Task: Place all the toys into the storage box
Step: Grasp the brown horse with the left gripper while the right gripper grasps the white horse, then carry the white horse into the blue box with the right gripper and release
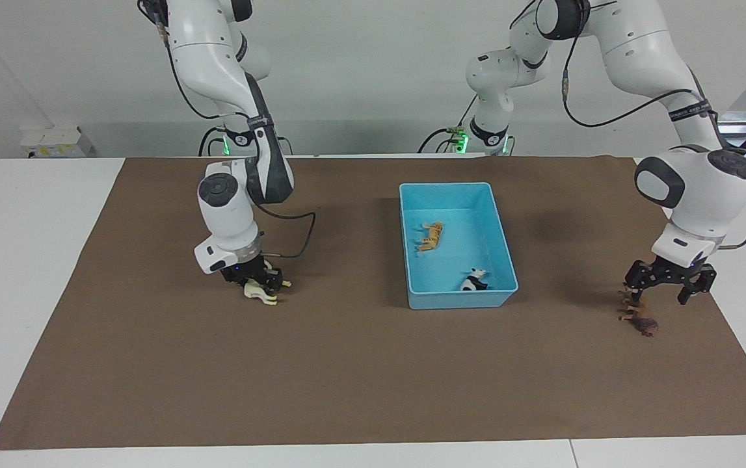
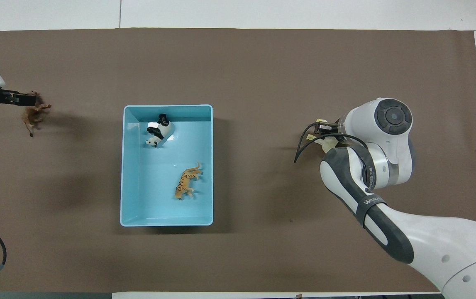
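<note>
The light blue storage box stands mid-table; it also shows in the overhead view. The orange striped tiger and the black-and-white panda lie in it. My right gripper is down at the mat toward the right arm's end, closing on the cream-white horse, which is tilted. My left gripper is open and low over the mat at the left arm's end, just beside the dark brown maned animal, not holding it.
A brown mat covers most of the white table. The right arm's black cable loops over the mat beside its wrist. Wall sockets and the arm bases stand at the robots' edge.
</note>
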